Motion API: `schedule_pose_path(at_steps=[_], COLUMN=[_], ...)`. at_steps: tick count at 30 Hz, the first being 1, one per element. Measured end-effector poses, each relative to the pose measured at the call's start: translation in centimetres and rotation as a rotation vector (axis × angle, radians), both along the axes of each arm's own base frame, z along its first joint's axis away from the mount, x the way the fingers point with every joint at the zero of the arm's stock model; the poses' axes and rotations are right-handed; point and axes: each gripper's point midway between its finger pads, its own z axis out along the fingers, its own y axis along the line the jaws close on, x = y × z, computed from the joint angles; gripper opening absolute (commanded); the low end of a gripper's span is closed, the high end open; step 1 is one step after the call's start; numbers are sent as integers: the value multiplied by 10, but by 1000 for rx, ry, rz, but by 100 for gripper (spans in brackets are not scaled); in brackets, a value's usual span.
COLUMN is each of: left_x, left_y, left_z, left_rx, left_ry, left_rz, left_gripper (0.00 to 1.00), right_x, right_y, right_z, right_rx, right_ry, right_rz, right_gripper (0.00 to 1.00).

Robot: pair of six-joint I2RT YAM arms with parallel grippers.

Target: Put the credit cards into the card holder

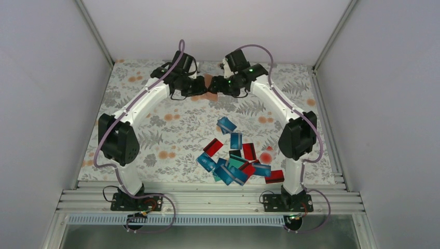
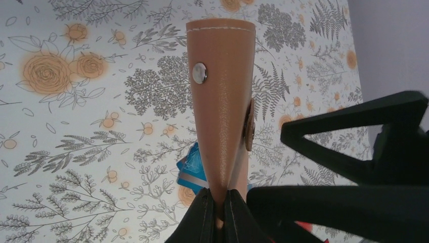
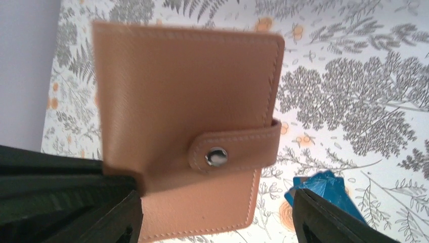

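left gripper [image 2: 218, 202]: pressed together on the lower edge of the card holder [image 2: 222, 101], which rises upright straight ahead of its fingertips.
card holder: tan, with its snap strap [image 3: 238, 144] unfastened; it is held above the floral table [image 1: 155, 124], between the two grippers.
right gripper [image 3: 216, 215]: spread. The holder's flat face stands just ahead, between its fingers and nearer one of them; contact cannot be told.
credit cards [image 1: 236, 158]: blue, teal and red, scattered on the table well behind both grippers. One blue card [image 3: 326, 190] shows beyond the right gripper's other finger.
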Motion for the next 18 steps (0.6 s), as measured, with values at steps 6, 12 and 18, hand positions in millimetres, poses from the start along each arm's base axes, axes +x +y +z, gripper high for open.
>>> schedule_pose_path(at_steps=[6,12,18], left_x=[-2,0,-2], left_y=[-5,-6,-7], left_z=[4,17,16], left_rx=[2,-8,-3], left_ry=[3,-17,-8], left_rz=[-12,-13,-15], left_gripper=[2,2,2], right_x=[14,18,19], right_y=[-8,-12,-15], right_z=[17,10,6], right_rx=[-6,-21,-36], right_ry=[-56,-44,-42], right_rz=[-38,-51,-59], right_gripper=[72,69,69])
